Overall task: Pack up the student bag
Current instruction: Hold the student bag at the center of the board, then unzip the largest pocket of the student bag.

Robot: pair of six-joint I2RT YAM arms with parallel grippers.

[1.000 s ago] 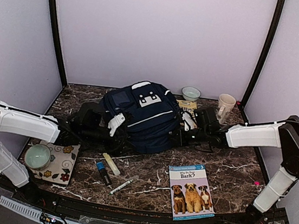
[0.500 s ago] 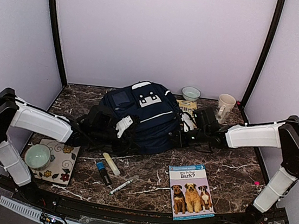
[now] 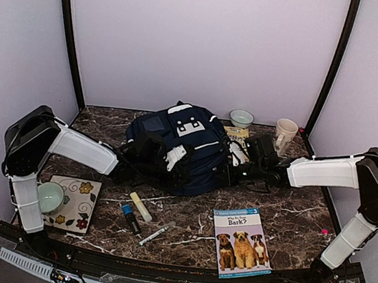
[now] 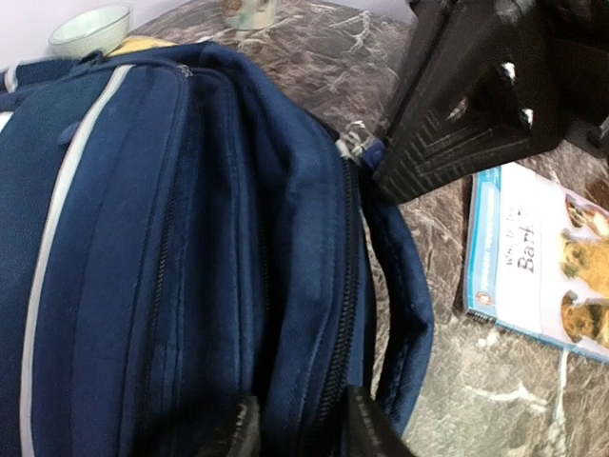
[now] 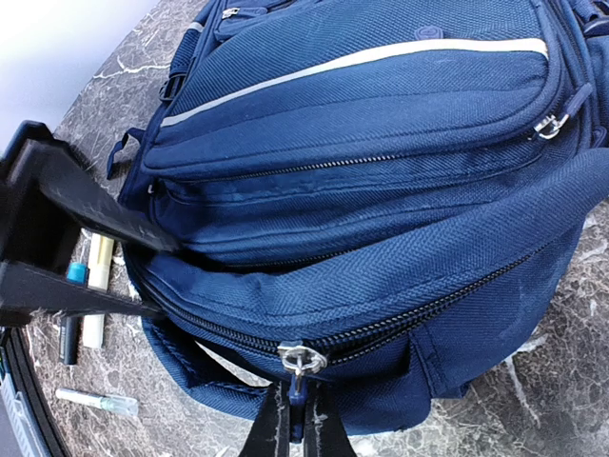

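a dog book (image 3: 241, 242) lies nearest, with pens (image 3: 142, 217) and a floral mat (image 3: 81, 204) off to the left. behind them, mid-table, the student bag (image 3: 191, 149) lies on the marble table (image 3: 290, 216). the left gripper (image 4: 300, 430) is open around the bag's zipped edge, while the right gripper (image 5: 298, 409) has its fingers pressed together on the zip pull (image 5: 302, 359). a bowl (image 3: 241, 117) and a mug (image 3: 286, 134) stand at the back.

student bag (image 3: 193, 138) centred, left end effector (image 3: 179, 165) at one side, right end effector (image 3: 226, 172) opposite
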